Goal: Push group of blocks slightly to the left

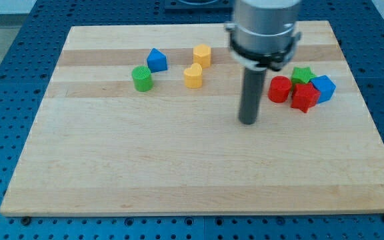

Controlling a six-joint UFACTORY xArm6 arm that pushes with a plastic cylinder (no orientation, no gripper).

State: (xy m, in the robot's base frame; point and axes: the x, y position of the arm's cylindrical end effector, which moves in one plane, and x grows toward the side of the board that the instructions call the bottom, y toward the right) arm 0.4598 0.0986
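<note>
A tight group of blocks lies at the view's right: a red cylinder (279, 89), a green star (302, 74), a red star (305, 97) and a blue cube (323, 87), touching one another. My tip (247, 121) rests on the wooden board (179, 167), left of and slightly below the red cylinder, a short gap away from it. A second loose set lies at the upper left: a green cylinder (142, 79), a blue block with a pointed top (157, 60), and two yellow blocks (202, 55) (193, 76).
The board sits on a blue perforated table (19, 67). The arm's grey cylindrical body (264, 30) hangs over the board's top edge, above my tip. The board's right edge runs close to the blue cube.
</note>
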